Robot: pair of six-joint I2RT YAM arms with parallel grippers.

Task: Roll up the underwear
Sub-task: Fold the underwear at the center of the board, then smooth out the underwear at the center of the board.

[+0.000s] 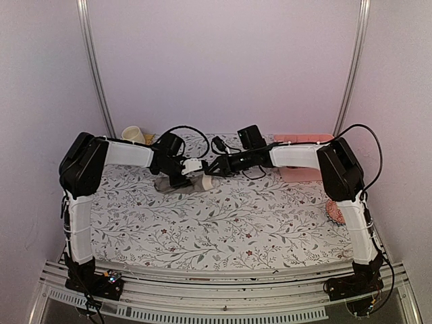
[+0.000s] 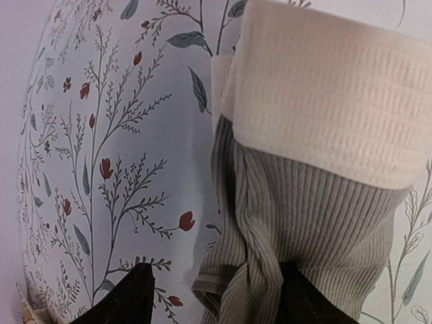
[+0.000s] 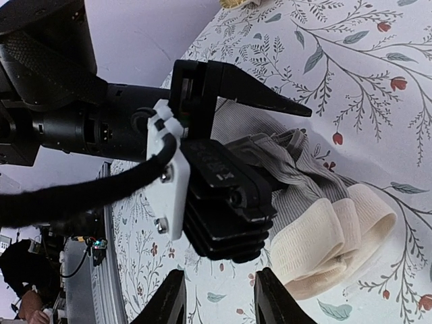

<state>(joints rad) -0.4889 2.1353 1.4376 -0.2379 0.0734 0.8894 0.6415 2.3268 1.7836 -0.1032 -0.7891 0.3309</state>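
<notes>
My left gripper (image 2: 217, 270) is open, its fingers straddling the taupe end of the underwear (image 2: 304, 223), which lies bunched on the table (image 1: 223, 223) at far centre. My right gripper (image 3: 221, 273) hangs open and empty just beside its cream end.

Two grippers are hanging over one flowered table (image 1: 223, 229): the left gripper (image 1: 179, 177) and the right gripper (image 3: 219, 300). One taupe brief (image 2: 304, 223) is lying far centre. One cream cup (image 1: 133, 133), one pink tray (image 1: 300, 174) and one pink knitted ball (image 1: 333, 210) are sitting around it.
</notes>
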